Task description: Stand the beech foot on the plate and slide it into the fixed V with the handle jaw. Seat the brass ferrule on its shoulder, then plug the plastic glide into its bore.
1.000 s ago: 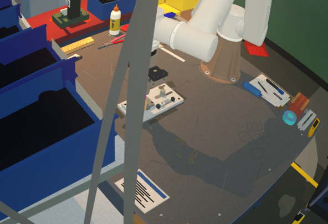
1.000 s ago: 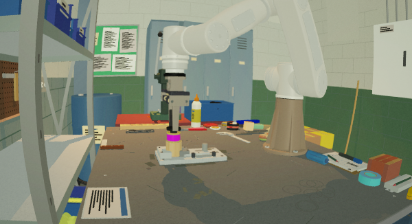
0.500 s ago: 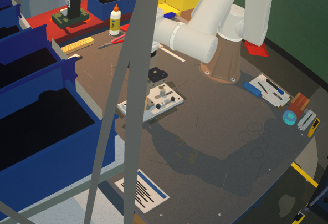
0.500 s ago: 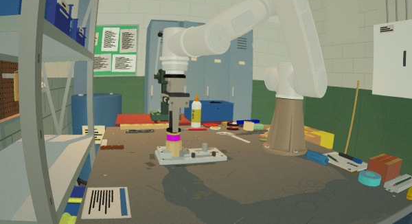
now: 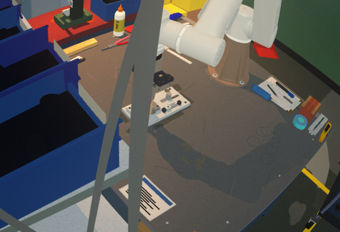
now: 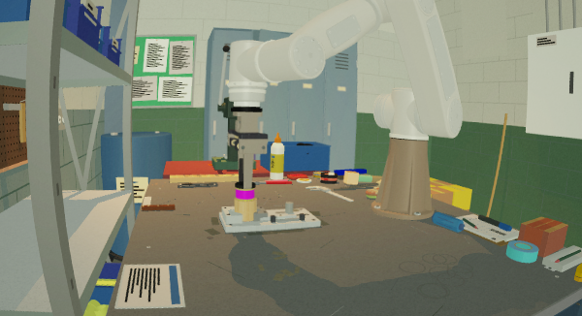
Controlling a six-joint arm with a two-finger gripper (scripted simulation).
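Note:
The beech foot (image 6: pixel 245 210) stands upright on the grey plate (image 6: pixel 269 219), at the plate's left end. A magenta band (image 6: pixel 245 194) sits around its top, with a dark cap (image 6: pixel 245 185) just above. My gripper (image 6: pixel 247 182) points straight down over the foot and is closed on the dark glide at the foot's top. The sliding jaw with its upright handle (image 6: pixel 289 208) stands to the right on the plate. In the side camera a shelf post hides most of the foot.
Blue bins (image 5: pixel 43 126) fill the shelf on the left, and grey shelf posts (image 5: pixel 135 92) cross the view. A glue bottle (image 6: pixel 276 158), pliers and a ruler lie behind the plate. A screwdriver (image 6: pixel 447 221), clipboard and tape roll (image 6: pixel 522 251) lie right.

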